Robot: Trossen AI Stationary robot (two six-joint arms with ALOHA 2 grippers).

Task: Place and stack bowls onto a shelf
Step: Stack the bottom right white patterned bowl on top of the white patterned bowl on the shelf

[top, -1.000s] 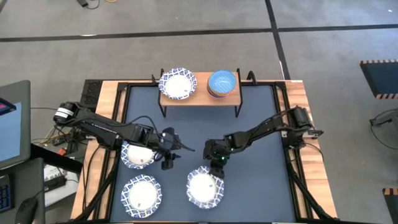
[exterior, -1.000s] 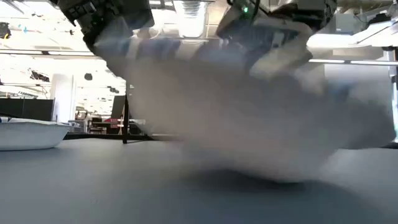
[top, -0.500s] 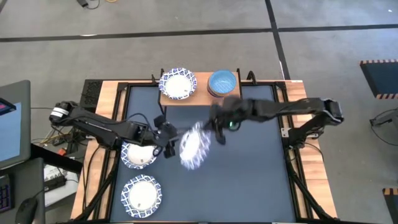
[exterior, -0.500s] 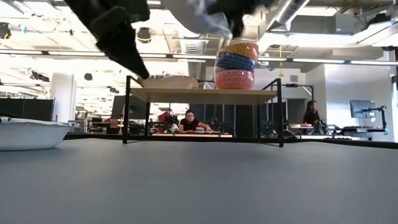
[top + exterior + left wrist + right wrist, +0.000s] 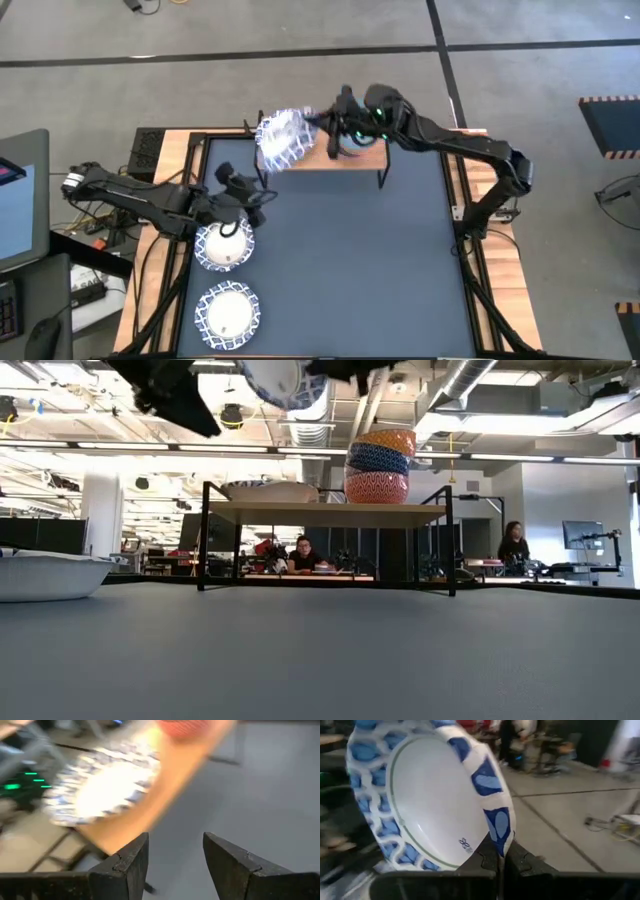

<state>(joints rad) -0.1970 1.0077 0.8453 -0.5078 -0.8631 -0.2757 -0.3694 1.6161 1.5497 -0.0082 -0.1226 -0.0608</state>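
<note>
Right end effector [image 5: 501,856] clamping white bowl [image 5: 427,800] rim

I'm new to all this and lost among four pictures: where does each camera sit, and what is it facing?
High: overhead, looking down on table, both arms.
Low: tabletop level, facing the shelf; arms enter from above.
Left wrist: on left arm, past the open left gripper.
Right wrist: on right arm; right gripper pinches the white bowl.
Shared: that bowl, in all but left wrist.

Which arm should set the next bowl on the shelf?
Right. Its tool is shut on a white bowl, tilted over the shelf by the bowl lying there. The left tool is open and empty near the table bowls.
</note>
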